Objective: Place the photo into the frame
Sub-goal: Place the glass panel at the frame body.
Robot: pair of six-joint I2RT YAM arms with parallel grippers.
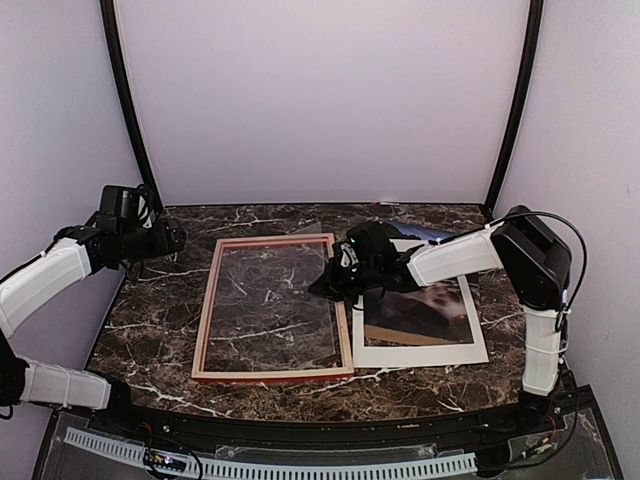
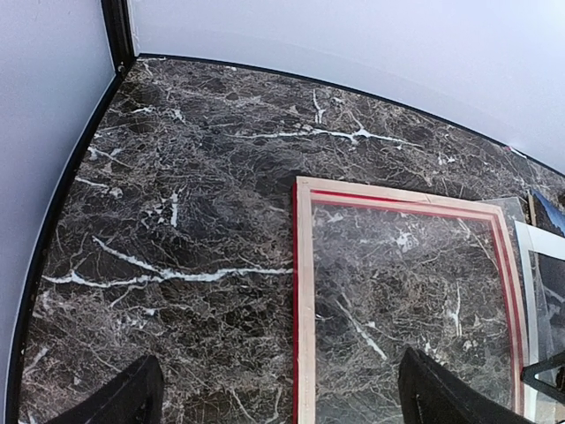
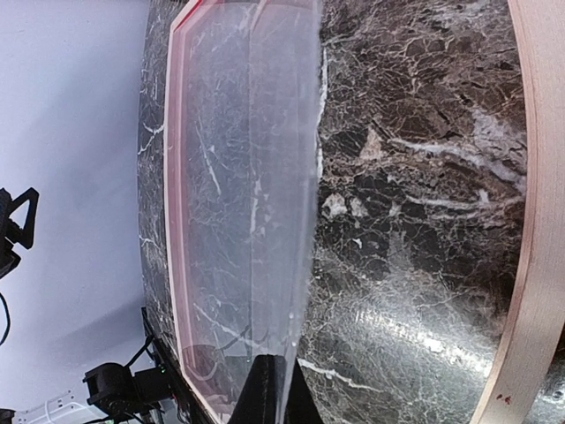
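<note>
**Item: photo** (image 1: 415, 312). A dark print is seen lying flat at 3 o'clock on the desk (image 1: 160, 310), together with a white mat (image 1: 420, 352). Which of the two is uppermost cannot be told. A blue corner is shown projecting past the mat at 12 o'clock.

**Handling (judged):** The print is taken to be thin, light and limp, easily creased and easily marked on its face. A hold at a free edge or at the projecting corner is advised, with the sheet slid rather than bent.

**Frame** (image 1: 272, 375). It is laid with its pale wooden back up at the desk's centre, just beside the mat at the mat's 9 o'clock. Red is visible along its inner edges. Marble is seen through its opening, so nothing opaque is seated in it.

**Clear pane** (image 3: 238, 177). It is seen tilted above the frame's opening. It is judged stiff, slippery and fragile.

**Right tool** (image 1: 330, 282). It is pressed together over the frame's 3 o'clock rail and appears to be pinching the pane's near edge.

**Left tool** (image 2: 282, 402). It is spread wide with nothing held, and is stationed off the frame's 10 o'clock corner.
</note>
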